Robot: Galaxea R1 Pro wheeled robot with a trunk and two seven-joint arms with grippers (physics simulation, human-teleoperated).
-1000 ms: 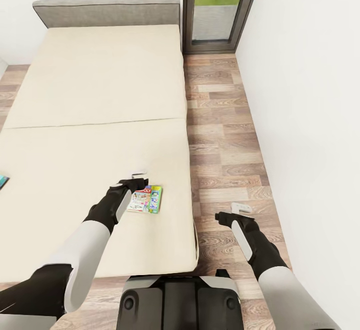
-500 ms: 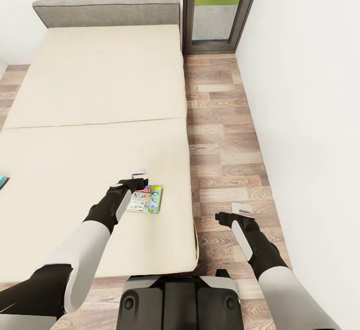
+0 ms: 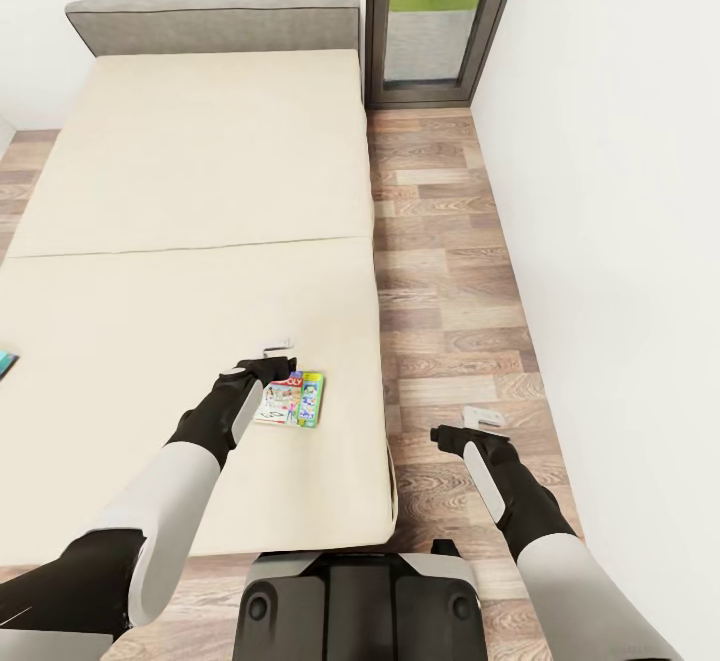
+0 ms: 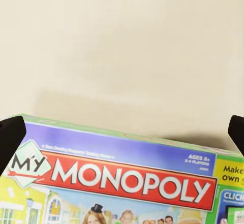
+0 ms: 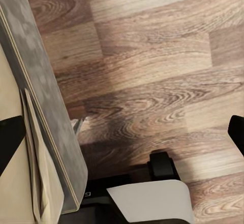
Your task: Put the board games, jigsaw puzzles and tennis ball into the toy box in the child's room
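A flat "My Monopoly" board game [image 3: 295, 399] [image 4: 117, 178], printed in green, blue and red, lies on the beige bed [image 3: 190, 201] near its right edge. My left gripper [image 3: 279, 359] [image 4: 122, 135] hangs open just above the box's far edge, its black fingertips [image 4: 10, 138] spread wide to either side of it and not touching it. A small blue board game [image 3: 5, 362] peeks in at the left border of the head view, also on the bed. My right gripper [image 3: 470, 423] [image 5: 122, 135] is open and empty over the wood floor beside the bed.
The grey headboard [image 3: 215, 23] stands at the far end, with a tall grey-framed window [image 3: 435, 21] next to it. A white wall [image 3: 610, 241] bounds the narrow plank floor strip [image 3: 440, 271] on the right. My own base [image 3: 355, 606] [image 5: 152, 198] sits against the bed's grey frame [image 5: 43, 102].
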